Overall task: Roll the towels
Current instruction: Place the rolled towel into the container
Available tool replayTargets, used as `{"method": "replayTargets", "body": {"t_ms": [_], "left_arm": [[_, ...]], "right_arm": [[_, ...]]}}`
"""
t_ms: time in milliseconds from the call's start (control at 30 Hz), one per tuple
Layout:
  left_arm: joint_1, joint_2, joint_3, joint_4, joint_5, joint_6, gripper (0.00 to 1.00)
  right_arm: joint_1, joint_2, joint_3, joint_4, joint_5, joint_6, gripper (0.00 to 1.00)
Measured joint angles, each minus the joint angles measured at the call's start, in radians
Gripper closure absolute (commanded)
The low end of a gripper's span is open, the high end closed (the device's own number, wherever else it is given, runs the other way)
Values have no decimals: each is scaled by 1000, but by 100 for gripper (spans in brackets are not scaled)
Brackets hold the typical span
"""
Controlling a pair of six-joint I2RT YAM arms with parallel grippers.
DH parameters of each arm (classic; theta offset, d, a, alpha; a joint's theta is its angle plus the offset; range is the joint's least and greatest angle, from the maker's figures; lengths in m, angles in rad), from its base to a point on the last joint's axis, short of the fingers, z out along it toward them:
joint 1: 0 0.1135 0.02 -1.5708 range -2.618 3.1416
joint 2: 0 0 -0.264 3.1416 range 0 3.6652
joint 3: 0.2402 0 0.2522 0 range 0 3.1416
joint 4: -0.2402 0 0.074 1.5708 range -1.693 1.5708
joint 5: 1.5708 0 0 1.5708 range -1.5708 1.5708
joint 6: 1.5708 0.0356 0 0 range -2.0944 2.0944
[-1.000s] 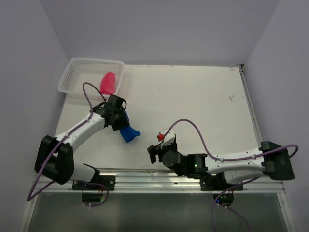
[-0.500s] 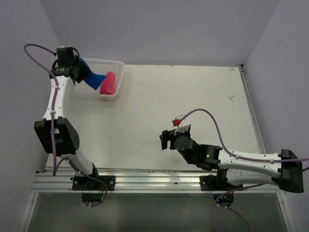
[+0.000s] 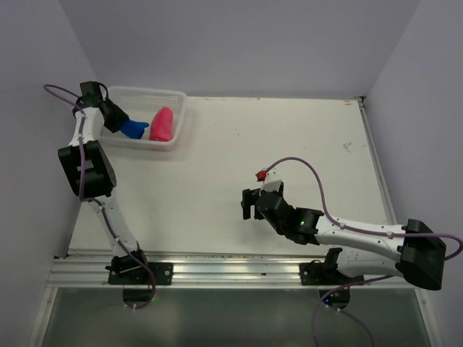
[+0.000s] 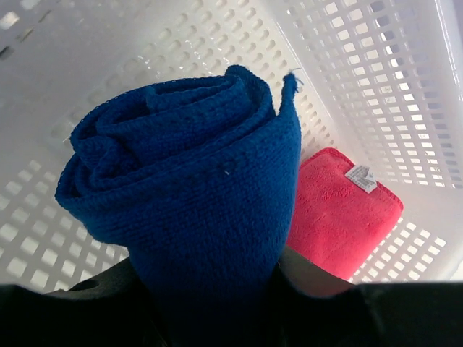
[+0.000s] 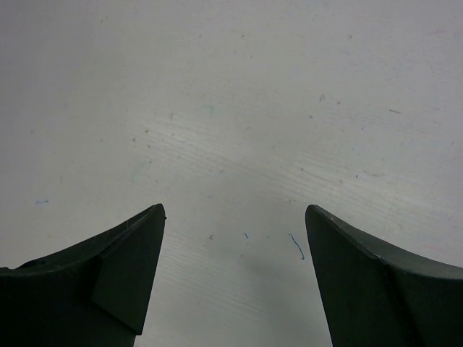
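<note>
My left gripper [image 3: 116, 120] is shut on a rolled blue towel [image 3: 133, 129] and holds it inside the white perforated basket [image 3: 173, 97] at the table's far left. In the left wrist view the blue towel [image 4: 192, 195] fills the middle and hides the fingertips. A rolled pink towel [image 3: 162, 123] lies in the basket right of the blue one; it also shows in the left wrist view [image 4: 340, 213]. My right gripper [image 3: 250, 206] is open and empty over the bare table, its fingers [image 5: 123, 267] wide apart.
The white table [image 3: 289, 144] stretches from the basket to the right wall. A small mark [image 3: 347, 147] lies at the far right of the table. Walls close in on the left, back and right.
My left arm carried the blue towel from the table's near left up to the basket and lowered it inside. My right arm shifted a little to the right and further out.
</note>
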Motion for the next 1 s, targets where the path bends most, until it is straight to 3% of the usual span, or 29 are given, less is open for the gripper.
{"method": "replayTargets", "body": {"t_ms": [333,567,833,933,1000], "left_arm": [[-2,113,26,58,25,-1,61],[-1,160,26,81,29,-4,43],[0,161,13,111,29,-7,36],[2,161,13,112,29,-5,28],[3,161,12,112,30,-3,18]], "right_arm": [[-66,122,3,6,-74,10,18],[-92,166,16,13,-103,10,17],[-109,179,31,20,-122,10,16],[-109,179,31,20,-124,10,15],[-110,179,31,20,-124,10,15]]}}
